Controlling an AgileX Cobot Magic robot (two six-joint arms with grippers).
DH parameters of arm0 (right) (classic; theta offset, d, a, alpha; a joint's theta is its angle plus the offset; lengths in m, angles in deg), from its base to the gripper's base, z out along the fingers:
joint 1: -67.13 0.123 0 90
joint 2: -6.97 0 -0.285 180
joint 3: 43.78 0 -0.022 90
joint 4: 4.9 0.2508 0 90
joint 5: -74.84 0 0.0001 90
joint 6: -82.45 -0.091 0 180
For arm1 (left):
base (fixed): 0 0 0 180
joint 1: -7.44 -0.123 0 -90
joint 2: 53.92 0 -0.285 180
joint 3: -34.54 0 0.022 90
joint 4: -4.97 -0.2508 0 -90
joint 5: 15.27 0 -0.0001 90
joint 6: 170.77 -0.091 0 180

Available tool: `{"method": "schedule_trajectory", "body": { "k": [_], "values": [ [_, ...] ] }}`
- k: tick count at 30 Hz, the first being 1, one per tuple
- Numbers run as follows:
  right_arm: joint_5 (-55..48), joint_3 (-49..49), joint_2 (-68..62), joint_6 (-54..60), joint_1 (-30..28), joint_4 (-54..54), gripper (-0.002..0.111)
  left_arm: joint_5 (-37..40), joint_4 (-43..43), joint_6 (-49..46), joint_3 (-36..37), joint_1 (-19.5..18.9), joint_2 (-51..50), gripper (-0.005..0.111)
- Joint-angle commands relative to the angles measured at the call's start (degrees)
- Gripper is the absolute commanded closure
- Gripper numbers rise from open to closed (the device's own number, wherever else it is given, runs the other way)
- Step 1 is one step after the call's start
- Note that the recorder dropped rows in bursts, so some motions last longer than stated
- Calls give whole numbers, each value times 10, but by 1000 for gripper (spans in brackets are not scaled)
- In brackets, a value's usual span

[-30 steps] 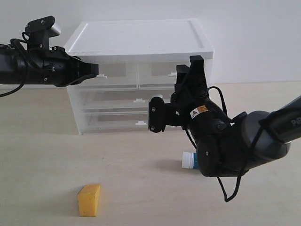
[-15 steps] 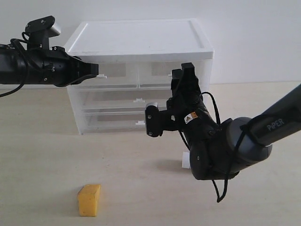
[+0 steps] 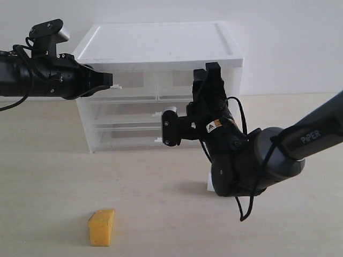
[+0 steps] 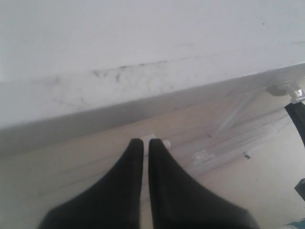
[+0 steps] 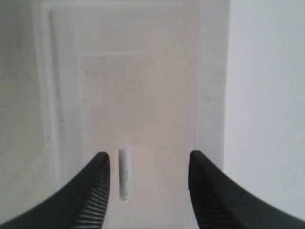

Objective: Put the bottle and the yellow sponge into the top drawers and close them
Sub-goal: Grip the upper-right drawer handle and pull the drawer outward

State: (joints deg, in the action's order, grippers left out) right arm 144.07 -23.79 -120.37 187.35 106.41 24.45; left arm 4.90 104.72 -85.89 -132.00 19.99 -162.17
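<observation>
The yellow sponge lies on the bare table, near and to the left, well apart from both arms. Only a white sliver of the bottle shows, on the table to the right behind the bulk of the right arm. Neither is held and neither is in a drawer.

Further back stands the white cabinet. Both top drawers look shut: the left top drawer and the right top drawer sit flush with the cabinet front.

The left gripper has its jaws pressed together, and its tips are right at the left drawer's tab handle. Whether they pinch the tab or only touch it I cannot tell.

The right gripper faces the right top drawer with its jaws wide apart and nothing in them. That drawer's tab handle stands between them, close to one finger.

By my reading the task has hardly begun. Both drawers have to be pulled open, both things picked up and dropped in, and both drawers pushed shut.
</observation>
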Motion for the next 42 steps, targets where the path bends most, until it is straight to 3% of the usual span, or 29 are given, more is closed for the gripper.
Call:
{"method": "schedule_trajectory", "body": {
  "k": [1,10,18,35,40,42],
  "values": [
    [7,-11,1,-6,-10,3,63,5,2,-4,1,1,0,103],
    [-5,-14,1,-11,-16,-1,63,5,2,-4,1,1,0,103],
    [-26,-24,1,-9,-16,18,89,5,2,-4,1,1,0,103],
    [-43,-24,1,13,-16,50,91,7,2,-4,1,1,0,103],
    [-43,-24,1,51,-16,61,109,7,2,-4,1,1,0,103],
    [-43,-24,1,51,-16,62,108,7,2,-4,1,1,0,103]
  ]
}}
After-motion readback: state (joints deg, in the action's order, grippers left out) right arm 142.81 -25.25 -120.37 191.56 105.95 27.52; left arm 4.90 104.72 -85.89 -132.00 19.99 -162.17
